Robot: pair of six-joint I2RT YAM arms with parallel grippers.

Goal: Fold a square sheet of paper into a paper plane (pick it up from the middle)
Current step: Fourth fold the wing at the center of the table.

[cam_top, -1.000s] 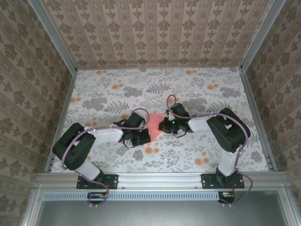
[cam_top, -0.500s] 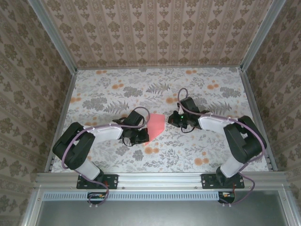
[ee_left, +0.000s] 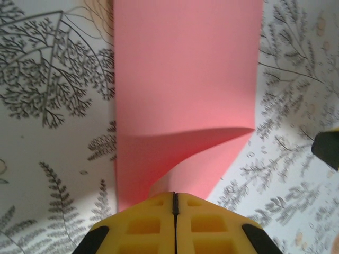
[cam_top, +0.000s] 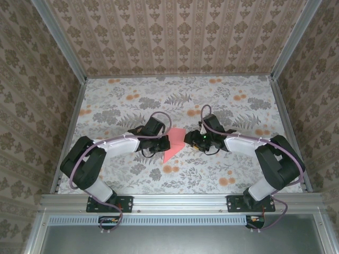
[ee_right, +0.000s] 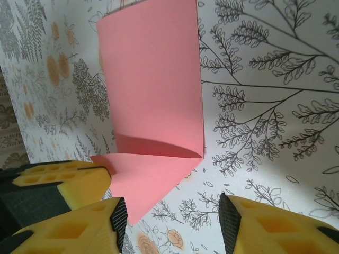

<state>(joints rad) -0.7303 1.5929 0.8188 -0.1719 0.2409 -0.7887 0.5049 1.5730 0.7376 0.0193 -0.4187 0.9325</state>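
Note:
The square sheet of paper (cam_top: 172,148) is salmon pink and lies folded on the floral table between both arms. One flap (ee_left: 212,153) curls up off the lower layer. My left gripper (cam_top: 158,139) is shut, its yellow fingers (ee_left: 148,225) pressed together on the end of that raised flap. My right gripper (ee_right: 175,225) is open just right of the sheet (ee_right: 151,84), and the flap's pointed tip (ee_right: 143,196) lies by its left finger, held by nothing. The left gripper's fingers (ee_right: 61,180) show there too. A paper plane is out of view.
The floral tablecloth (cam_top: 238,106) covers the whole work surface. Patterned walls (cam_top: 175,37) and metal rails (cam_top: 286,127) close it in at the back and sides. Both arm bases sit on the near rail (cam_top: 175,201).
My right gripper has opened and let go of the paper, drawing back to the right. My left gripper, still shut on the flap, has moved away from the near edge and lifted it.

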